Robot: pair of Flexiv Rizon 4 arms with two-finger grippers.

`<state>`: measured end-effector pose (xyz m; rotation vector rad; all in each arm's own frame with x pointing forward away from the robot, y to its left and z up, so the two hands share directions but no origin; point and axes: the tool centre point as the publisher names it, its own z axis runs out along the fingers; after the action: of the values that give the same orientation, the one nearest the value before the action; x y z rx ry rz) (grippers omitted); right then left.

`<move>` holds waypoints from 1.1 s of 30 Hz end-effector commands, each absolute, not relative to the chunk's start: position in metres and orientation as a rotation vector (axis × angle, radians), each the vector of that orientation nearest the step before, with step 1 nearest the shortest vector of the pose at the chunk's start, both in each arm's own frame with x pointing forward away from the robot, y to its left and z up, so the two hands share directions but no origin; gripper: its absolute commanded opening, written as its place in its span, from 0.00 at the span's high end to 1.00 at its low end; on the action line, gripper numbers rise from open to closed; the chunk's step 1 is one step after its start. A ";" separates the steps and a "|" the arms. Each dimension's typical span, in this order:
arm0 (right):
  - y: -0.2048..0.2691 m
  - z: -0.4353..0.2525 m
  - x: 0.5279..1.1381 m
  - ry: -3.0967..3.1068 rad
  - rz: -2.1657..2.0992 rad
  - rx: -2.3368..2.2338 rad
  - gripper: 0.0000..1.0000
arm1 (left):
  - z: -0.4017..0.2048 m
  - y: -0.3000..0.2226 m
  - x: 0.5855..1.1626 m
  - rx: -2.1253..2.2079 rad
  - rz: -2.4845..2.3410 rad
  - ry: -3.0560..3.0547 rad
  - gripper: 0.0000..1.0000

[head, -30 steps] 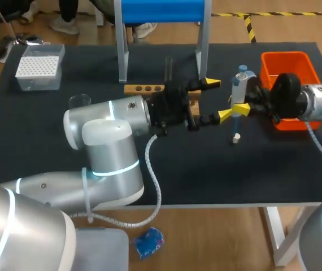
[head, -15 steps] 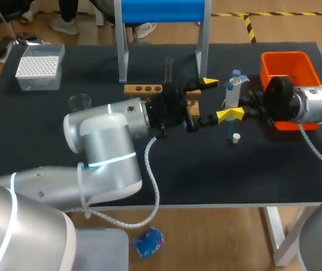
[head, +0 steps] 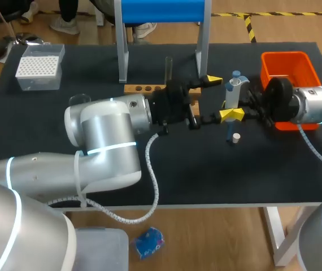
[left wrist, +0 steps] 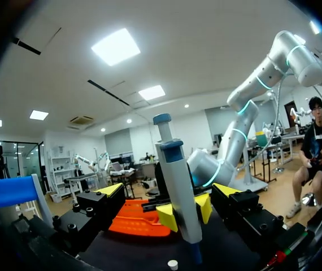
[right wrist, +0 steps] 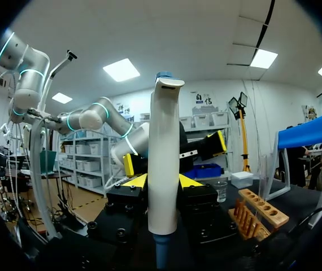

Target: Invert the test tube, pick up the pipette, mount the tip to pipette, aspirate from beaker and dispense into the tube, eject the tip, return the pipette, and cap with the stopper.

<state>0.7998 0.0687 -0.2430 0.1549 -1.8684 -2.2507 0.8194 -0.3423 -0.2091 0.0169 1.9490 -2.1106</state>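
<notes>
We judge ourselves early in the sequence, with the pick-up step in hand. Our right gripper (head: 233, 113) is clamped on the pipette (head: 232, 93) and holds it upright over the table (head: 217, 169), at about 2 o'clock from the table's middle. Our left gripper (head: 213, 100) is spread wide and holds nothing, and the pipette stands just ahead of its fingers. The test tube (head: 168, 68) stands in the wooden rack (head: 144, 88) at 12 o'clock; we cannot tell whether it has been turned. No tip shows on the pipette's lower end. The tip box (head: 38, 68) sits untouched at 10 o'clock, the beaker (head: 77, 101) at 9 o'clock. The stopper (head: 236, 137) lies on the table at 5 o'clock of the pipette. Mounting, aspirating, dispensing, ejecting, returning and capping all remain.
</notes>
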 end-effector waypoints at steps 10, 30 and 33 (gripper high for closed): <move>0.070 -0.244 0.807 -1.944 -2.192 0.278 1.00 | -0.210 -0.343 0.823 0.032 -2.117 1.956 0.00; 0.082 -0.248 0.816 -2.024 -2.132 0.429 1.00 | -0.210 -0.343 0.823 0.032 -2.117 1.956 0.00; 0.084 -0.247 0.819 -2.029 -2.136 0.436 1.00 | -0.210 -0.343 0.823 0.032 -2.117 1.956 0.03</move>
<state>0.8151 0.0829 -0.2473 0.4309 -2.0337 -2.1401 0.8229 -0.3429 -0.2092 0.0277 1.9551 -2.1150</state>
